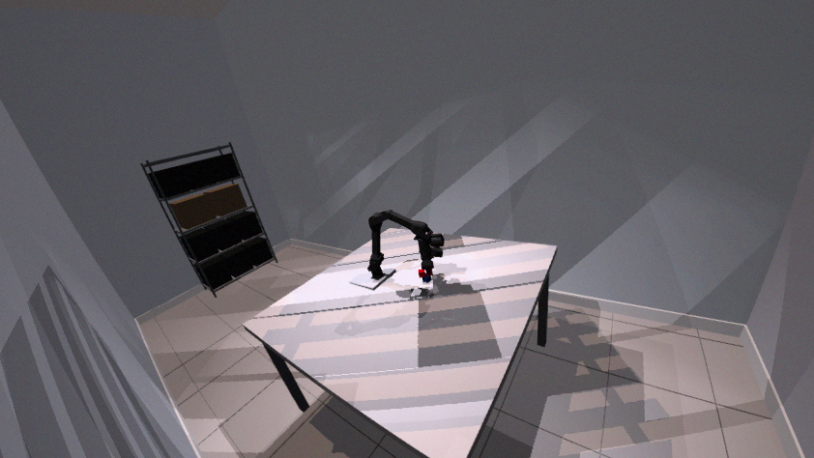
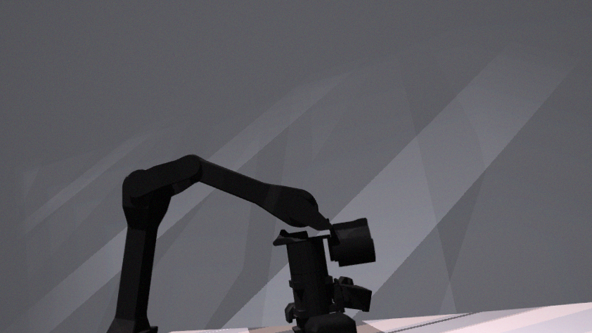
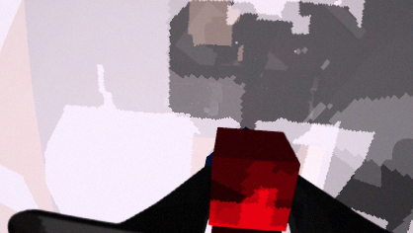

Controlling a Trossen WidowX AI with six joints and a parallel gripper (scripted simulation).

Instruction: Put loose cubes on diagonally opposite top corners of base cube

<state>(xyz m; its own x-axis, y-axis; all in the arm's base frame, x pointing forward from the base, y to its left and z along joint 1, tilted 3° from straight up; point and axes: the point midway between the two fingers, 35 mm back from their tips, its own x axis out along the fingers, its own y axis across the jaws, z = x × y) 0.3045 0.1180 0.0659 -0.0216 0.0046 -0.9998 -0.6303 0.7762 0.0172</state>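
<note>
arm (image 2: 231, 185) — elbow high, forearm sloping down | wrist vertical | pincer (image 3: 253, 217) — clamped on red cube (image 3: 254, 178)

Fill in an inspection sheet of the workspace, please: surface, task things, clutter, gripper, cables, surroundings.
Surface: table, covered in light and shadow patches.
Job's things: red cube held between the fingers; a sliver of a blue cube shows behind it; other cube not made out.
Clutter: nothing seen.
Gripper: gripper shut on the red cube, pointing down.
Cables: nothing seen.
Surroundings: dark shelf rack by the wall, tiled floor.
</note>
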